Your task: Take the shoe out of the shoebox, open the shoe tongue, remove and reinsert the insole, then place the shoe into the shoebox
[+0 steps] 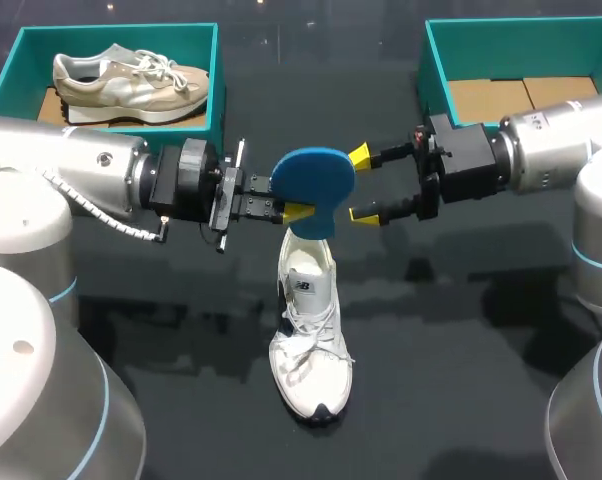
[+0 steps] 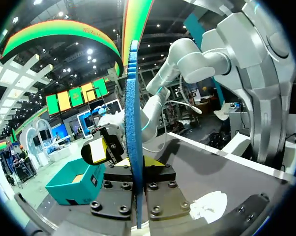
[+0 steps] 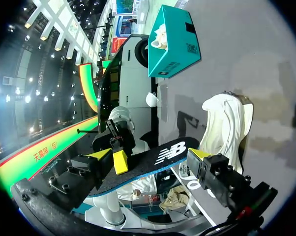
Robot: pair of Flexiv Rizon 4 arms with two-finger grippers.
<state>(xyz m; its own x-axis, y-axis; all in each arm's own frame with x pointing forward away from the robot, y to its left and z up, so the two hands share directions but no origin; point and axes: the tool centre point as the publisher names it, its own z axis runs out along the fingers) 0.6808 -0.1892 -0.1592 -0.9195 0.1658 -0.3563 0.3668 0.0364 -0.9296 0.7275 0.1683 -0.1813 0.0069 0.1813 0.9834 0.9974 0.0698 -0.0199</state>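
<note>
My left gripper (image 1: 297, 208) is shut on a blue insole (image 1: 313, 180) and holds it on edge above the table's middle. In the left wrist view the insole (image 2: 132, 118) is a thin upright blue strip clamped in that gripper (image 2: 136, 165). From the other side, my right gripper (image 1: 363, 185) stands open, its yellow tips above and below the insole's near edge. Through the right wrist view the insole (image 3: 155, 162) runs across between the open fingers of the right gripper (image 3: 150, 156). A white shoe (image 1: 311, 345) lies on the table right under the insole, toe toward the front.
A teal shoebox (image 1: 216, 95) at the back left holds a beige shoe (image 1: 126, 80). Another teal shoebox (image 1: 436, 80) stands at the back right, showing only its cardboard floor. The table is dark and glossy.
</note>
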